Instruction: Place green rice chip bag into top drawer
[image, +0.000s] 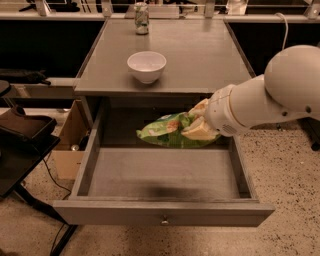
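Observation:
The green rice chip bag (165, 131) is in the air over the back half of the open top drawer (165, 212). My gripper (200, 125) reaches in from the right and is opening at the bag's right end, its cream-coloured fingers (199, 131) letting go of the foil. The bag hangs roughly level, well above the drawer floor, just in front of the table's underside. The drawer is pulled fully out, with its small round knob (164, 220) on the front panel.
A white bowl (146, 66) stands on the grey table top (200, 55), with a drink can (142, 18) at the back edge. A cardboard box (70, 145) sits on the floor left of the drawer. A dark stand (25, 135) is at far left.

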